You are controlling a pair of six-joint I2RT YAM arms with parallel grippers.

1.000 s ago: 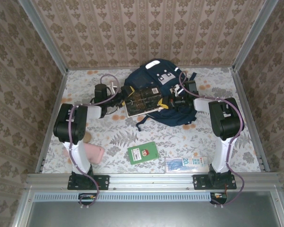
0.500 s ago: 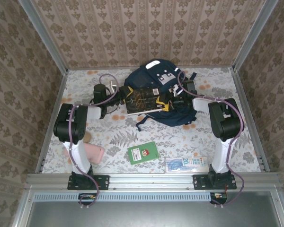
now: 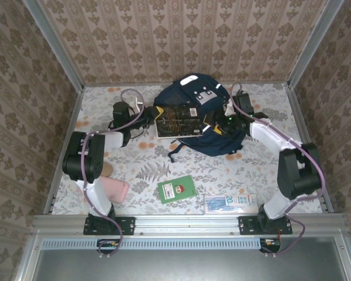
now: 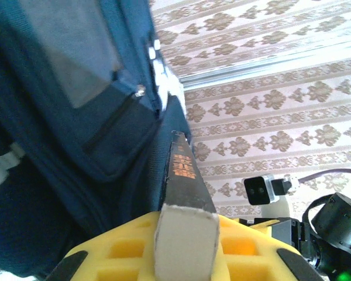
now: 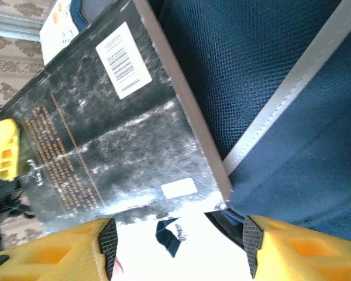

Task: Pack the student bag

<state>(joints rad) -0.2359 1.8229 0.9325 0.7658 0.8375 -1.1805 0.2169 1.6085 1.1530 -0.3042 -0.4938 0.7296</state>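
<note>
While the left gripper [image 4: 185, 249] is clamped on a dark book [image 4: 183, 170], held edge-on btwn its yellow pads [image 4: 141, 226], the student bag [image 3: 213, 132] lies just beyond and to the left of those pads in the left wrist view, its navy fabric touching the book's far end. In the top view the bag sits at the far middle of the floral table [image 3: 146, 170], btwn the two grippers: left gripper at its left side, right gripper [image 5: 175, 257] at its right side. The right one has its fingers spread wide, nothing btwn them, hovering over the book's corner and the bag's mesh w/ a white stripe. The bag's long axis runs approx far-to-near, leaning to the near right; the white-patched end points at the back wall, dark straps trail toward the arms. The book lies crosswise on the bag's left part.
</note>
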